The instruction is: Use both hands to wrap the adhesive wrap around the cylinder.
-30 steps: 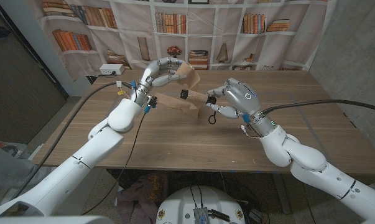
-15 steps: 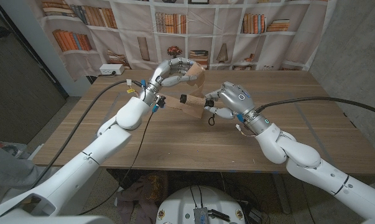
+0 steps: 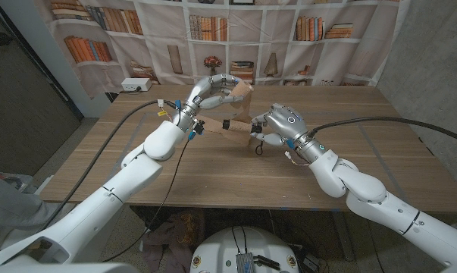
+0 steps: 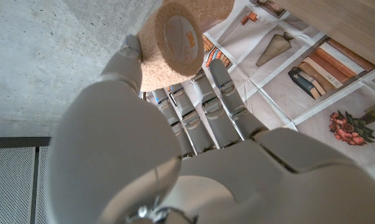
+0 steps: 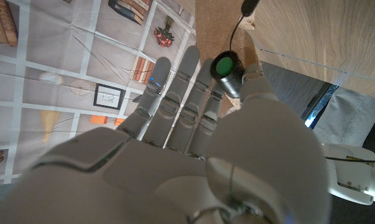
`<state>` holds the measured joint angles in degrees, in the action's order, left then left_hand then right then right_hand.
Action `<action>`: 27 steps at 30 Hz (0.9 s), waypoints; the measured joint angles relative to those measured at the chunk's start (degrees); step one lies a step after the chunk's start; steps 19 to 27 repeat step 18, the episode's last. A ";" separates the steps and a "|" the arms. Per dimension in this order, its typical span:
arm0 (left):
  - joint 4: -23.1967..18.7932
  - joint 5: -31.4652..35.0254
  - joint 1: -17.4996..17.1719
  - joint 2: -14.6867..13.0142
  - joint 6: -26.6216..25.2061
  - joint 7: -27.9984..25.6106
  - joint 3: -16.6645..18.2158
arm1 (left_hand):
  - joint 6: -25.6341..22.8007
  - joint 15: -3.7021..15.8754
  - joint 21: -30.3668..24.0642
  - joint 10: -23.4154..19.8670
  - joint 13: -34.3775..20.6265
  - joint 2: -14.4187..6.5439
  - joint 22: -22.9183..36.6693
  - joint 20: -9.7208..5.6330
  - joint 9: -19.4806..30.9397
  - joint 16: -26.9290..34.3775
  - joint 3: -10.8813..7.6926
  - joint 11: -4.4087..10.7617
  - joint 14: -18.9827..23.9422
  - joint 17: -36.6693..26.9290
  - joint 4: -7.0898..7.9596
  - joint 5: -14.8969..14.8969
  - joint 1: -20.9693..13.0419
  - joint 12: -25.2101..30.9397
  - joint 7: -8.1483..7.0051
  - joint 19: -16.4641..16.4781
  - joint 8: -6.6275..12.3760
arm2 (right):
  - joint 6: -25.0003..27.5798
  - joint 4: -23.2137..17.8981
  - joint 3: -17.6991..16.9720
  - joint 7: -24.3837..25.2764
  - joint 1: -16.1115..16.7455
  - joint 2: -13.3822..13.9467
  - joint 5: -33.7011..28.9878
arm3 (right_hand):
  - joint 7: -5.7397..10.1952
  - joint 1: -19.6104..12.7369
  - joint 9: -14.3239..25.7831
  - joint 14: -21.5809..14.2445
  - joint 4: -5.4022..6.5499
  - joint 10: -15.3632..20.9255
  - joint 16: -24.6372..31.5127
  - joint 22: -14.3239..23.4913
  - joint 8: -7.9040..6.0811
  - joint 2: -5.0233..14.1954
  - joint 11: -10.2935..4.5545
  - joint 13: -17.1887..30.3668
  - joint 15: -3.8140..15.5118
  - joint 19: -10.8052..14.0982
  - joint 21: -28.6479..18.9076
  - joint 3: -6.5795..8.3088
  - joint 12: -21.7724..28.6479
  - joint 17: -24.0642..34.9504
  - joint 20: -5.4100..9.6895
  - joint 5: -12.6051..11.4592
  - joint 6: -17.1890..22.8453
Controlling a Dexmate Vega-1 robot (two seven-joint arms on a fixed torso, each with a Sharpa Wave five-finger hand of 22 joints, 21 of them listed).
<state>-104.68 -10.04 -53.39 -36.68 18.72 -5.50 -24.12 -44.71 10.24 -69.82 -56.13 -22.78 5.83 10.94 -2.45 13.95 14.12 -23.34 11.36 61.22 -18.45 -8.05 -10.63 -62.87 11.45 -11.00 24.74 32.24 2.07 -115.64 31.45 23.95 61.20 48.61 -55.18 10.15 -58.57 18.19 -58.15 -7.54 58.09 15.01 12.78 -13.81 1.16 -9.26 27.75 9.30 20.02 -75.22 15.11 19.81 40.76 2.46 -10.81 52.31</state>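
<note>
My left hand (image 3: pixel 213 89) is raised over the middle of the table and grips a tan roll of adhesive wrap (image 3: pixel 241 91); the left wrist view shows the roll (image 4: pixel 181 37) pinched at the fingertips of that hand (image 4: pixel 175 143). A tan strip (image 3: pixel 213 124) runs down from the roll to the cylinder (image 3: pixel 236 125), which lies roughly level above the table. My right hand (image 3: pixel 280 123) holds the cylinder's other end. In the right wrist view the cylinder's black end with a green button (image 5: pixel 224 67) sits between the fingers of the right hand (image 5: pixel 193 155). A black cord loop (image 3: pixel 258 145) hangs under it.
The wooden table (image 3: pixel 364 152) has bare surface to the right and in front of the hands. A white box (image 3: pixel 137 85) stands at the back left edge. Black cables run from both wrists. A bookshelf backdrop hangs behind the table.
My left hand has carried the roll to the right, closer to my right hand. The right hand and cylinder have shifted slightly left, and the strip between roll and cylinder is longer.
</note>
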 measured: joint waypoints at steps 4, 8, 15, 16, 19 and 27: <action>-0.31 -0.13 -0.42 -0.25 0.00 -0.02 0.08 | 0.00 -0.01 0.00 0.00 0.00 0.00 0.00 0.00 -0.01 -0.01 0.00 0.00 0.00 -0.01 0.00 0.00 0.00 0.00 0.00 0.00 -0.01 | 0.24 0.83 0.64 -0.51 -0.86 -0.14 0.00 | 0.00 0.00 0.01 0.00 0.00 0.00 0.00 0.00 0.01 0.00 0.00 0.02 0.00 0.00 0.00 0.00 -0.15 0.00 0.00 0.01 0.00; -0.63 -0.23 -0.87 -0.35 -0.01 -0.17 0.28 | 0.00 -0.02 0.00 0.00 0.08 0.00 0.00 0.00 -0.01 -0.05 0.00 0.00 -0.01 -0.03 0.00 0.00 0.00 0.00 0.00 0.00 0.12 | 0.41 1.49 1.09 -0.75 -1.49 -0.20 0.00 | 0.00 0.00 0.02 0.00 0.00 0.00 0.00 0.00 0.11 0.00 0.00 0.11 0.00 0.00 0.02 0.00 -0.16 0.00 0.00 0.18 0.00; -0.86 -0.38 -1.37 -0.50 -0.33 -0.51 0.46 | 0.00 -0.03 0.00 0.01 -0.17 0.00 0.00 0.00 -0.01 -0.15 0.00 0.00 -0.02 0.12 0.00 0.01 0.00 -0.11 0.00 0.00 0.22 | 0.52 2.88 1.96 -0.75 -2.88 -0.31 0.38 | 0.00 0.00 0.05 0.00 0.00 0.00 0.00 0.01 0.16 0.00 0.00 0.11 0.00 0.00 -0.14 0.00 -0.17 -0.01 0.00 0.18 0.00; -0.86 -0.40 -1.40 -0.50 -0.36 -0.52 0.45 | 0.00 -0.03 0.00 0.01 -0.17 0.00 0.00 0.00 -0.01 -0.15 0.00 0.00 -0.03 0.12 0.00 0.01 0.00 -0.13 0.00 0.00 0.22 | 0.52 3.07 2.08 -0.70 -3.08 -0.31 0.44 | 0.00 0.00 0.05 0.00 0.00 0.00 0.00 0.01 0.16 0.00 0.00 0.11 0.00 0.00 -0.14 0.00 -0.17 -0.01 0.00 0.18 0.00; -0.86 -0.42 -1.42 -0.50 -0.37 -0.55 0.46 | 0.00 -0.04 0.00 0.01 -0.12 0.00 0.00 0.00 0.00 -0.15 0.00 0.00 -0.03 0.38 0.00 0.01 0.00 -0.16 0.00 0.00 0.22 | 0.53 3.20 2.13 -0.64 -3.19 -0.31 0.52 | 0.00 0.00 0.05 0.00 0.00 0.00 0.00 0.01 0.17 0.00 0.00 0.11 0.00 0.00 -0.14 0.00 -0.17 -0.01 0.00 0.19 0.00; -0.86 -0.42 -1.42 -0.50 -0.37 -0.55 0.46 | 0.00 -0.04 0.00 0.01 -0.12 0.00 0.00 0.00 0.00 -0.15 0.00 0.00 -0.03 0.38 0.00 0.01 0.00 -0.16 0.00 0.00 0.22 | 0.53 3.20 2.13 -0.64 -3.19 -0.31 0.52 | 0.00 0.00 0.05 0.00 0.00 0.00 0.00 0.01 0.17 0.00 0.00 0.11 0.00 0.00 -0.14 0.00 -0.17 -0.01 0.00 0.19 0.00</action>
